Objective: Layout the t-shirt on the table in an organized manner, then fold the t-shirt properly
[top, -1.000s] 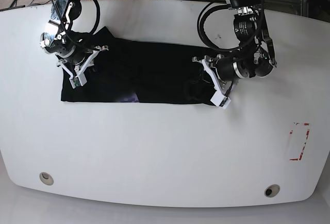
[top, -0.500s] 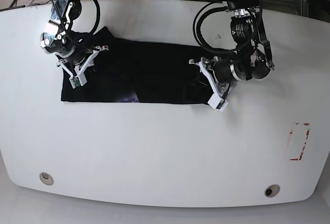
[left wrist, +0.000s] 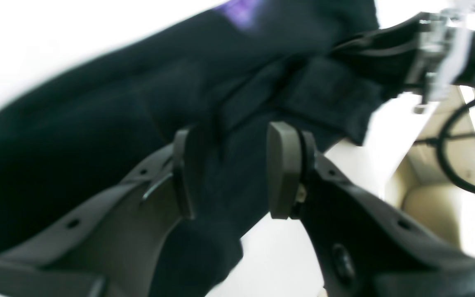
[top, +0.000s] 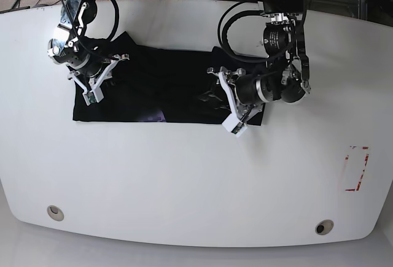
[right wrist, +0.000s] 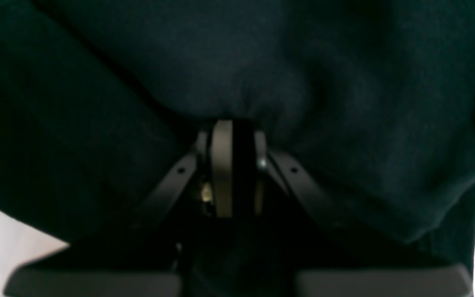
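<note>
- At centre right of the base view: left tool (top: 228,102), white-fingered, lying over the right-hand end of the t-shirt (top: 163,86). In the left wrist view its two dark pads (left wrist: 282,169) stand clearly apart with black cloth between and beneath them; whether the cloth is gripped cannot be told, as the view is blurred.
- At upper left of the base view: right tool (top: 98,83), set on the left-hand end of the same garment. In the right wrist view (right wrist: 232,165) its pads are drawn together, with only a thin dark sliver between them and black fabric bunched at their tips; it has hold of the cloth.
- T-shirt: all black, lying as a broad horizontal band across the upper middle of the base view, between the two tools. Lower edge fairly straight; right end rumpled and gathered about the left tool; a small pale purplish patch (top: 153,117) at the lower edge near the middle.
- Worktop (top: 184,181): glossy white, curved edges. Two metal-ringed holes, one at lower left (top: 55,212) and one at lower right (top: 323,226). Red tape rectangle (top: 356,169) at right, well apart from the garment.
- Arms: dark, cabled, entering from the top edge of the base view.
</note>
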Controlling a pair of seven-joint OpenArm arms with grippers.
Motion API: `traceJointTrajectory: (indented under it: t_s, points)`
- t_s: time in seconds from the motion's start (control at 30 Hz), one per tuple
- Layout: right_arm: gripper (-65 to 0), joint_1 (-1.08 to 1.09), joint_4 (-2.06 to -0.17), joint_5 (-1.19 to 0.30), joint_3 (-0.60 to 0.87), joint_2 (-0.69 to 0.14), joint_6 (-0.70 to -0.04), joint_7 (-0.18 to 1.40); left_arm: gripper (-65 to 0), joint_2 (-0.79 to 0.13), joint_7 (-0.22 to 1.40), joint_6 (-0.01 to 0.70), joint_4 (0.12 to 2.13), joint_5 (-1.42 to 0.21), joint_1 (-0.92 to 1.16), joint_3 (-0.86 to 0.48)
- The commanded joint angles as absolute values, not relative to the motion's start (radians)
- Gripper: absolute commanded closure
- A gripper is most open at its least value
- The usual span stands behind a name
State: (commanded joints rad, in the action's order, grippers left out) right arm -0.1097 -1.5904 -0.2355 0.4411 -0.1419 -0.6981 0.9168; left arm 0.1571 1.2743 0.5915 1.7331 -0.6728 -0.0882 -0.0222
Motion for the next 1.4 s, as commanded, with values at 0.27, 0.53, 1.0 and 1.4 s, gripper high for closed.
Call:
traceJointTrajectory:
  t_s: [0.27, 0.53, 1.0, 1.4]
  points:
    - [-6.7, -0.113, -1.59, -0.236, 0.441, -0.143, -0.698, 0.918, -23.3, 0.131, 1.27, 0.591, 1.776, -0.682, -0.093, -0.061]
    - [-6.7, -0.114, -1.63, -0.236, 0.441, -0.143, -0.698, 0.918, -23.2, 0.024, 1.202, 0.591, 1.776, -0.562, -0.085, -0.09]
    - [-7.0, -0.108, -1.664, -0.237, 0.443, -0.142, -0.698, 0.918, -7.8, -0.073, 1.001, 0.591, 1.704, -0.292, -0.024, -0.048]
    - [-24.9, -0.113, -1.902, -0.389, 0.452, -0.142, -0.698, 1.0, -7.6, -0.068, 0.886, 0.595, 1.506, -0.208, -0.021, -0.048]
